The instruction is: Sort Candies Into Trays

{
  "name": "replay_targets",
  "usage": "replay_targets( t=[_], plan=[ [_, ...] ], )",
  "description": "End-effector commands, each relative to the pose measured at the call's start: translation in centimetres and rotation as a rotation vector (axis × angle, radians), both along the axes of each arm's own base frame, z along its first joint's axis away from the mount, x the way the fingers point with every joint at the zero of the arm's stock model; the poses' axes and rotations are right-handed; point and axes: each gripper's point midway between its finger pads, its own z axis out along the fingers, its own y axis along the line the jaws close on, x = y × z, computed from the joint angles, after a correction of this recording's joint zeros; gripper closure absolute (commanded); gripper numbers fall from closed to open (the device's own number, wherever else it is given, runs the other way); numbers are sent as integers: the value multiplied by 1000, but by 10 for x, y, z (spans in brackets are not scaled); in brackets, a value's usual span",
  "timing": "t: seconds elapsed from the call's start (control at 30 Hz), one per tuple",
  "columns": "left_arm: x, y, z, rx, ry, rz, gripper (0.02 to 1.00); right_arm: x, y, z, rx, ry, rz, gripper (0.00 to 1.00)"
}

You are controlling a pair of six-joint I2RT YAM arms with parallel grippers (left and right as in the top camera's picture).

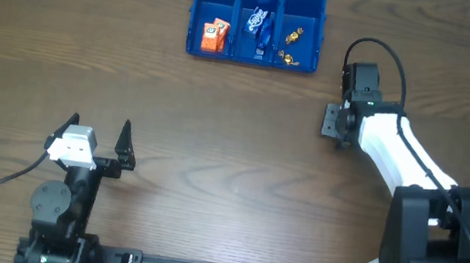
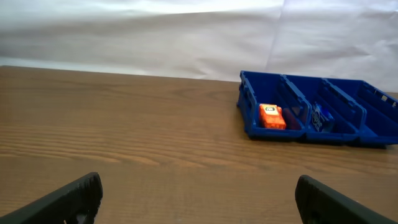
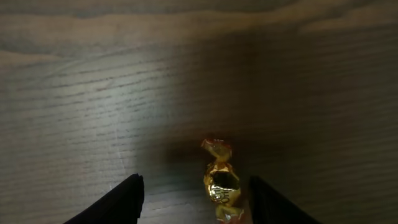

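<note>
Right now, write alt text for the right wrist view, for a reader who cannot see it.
A gold-wrapped candy lies on the wood table between the open fingers of the right gripper, closer to one finger than to the other. The gripper's shadow darkens the wood around the candy.

Wood-grain table (image 1: 214,147) w/ blue 3-compartment tray (image 1: 254,60) at far centre. One gold-wrapped candy (image 3: 221,183) lies on bare wood, right side, nearer than tray & apart from it.
</note>
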Motion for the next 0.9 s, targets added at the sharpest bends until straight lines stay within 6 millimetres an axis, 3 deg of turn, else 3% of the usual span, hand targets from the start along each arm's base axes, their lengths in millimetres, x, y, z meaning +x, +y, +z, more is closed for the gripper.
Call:
replay_targets(
  t=[0.03, 0.63, 0.77, 0.9],
  plan=[
    [-1, -1, -16, 5, 50, -7, 20, -6, -10, -8, -25, 33, -33, 446],
    [-1, -1, -16, 5, 50, -7, 23, -12, -16, -29, 8, 90, -58, 467],
    [-1, -1, -16, 5, 50, -7, 23, -12, -15, -30, 13, 92, -57, 494],
    [-1, -1, -16, 5, 50, -7, 20, -12, -15, -30, 13, 91, -58, 595]
  ],
)
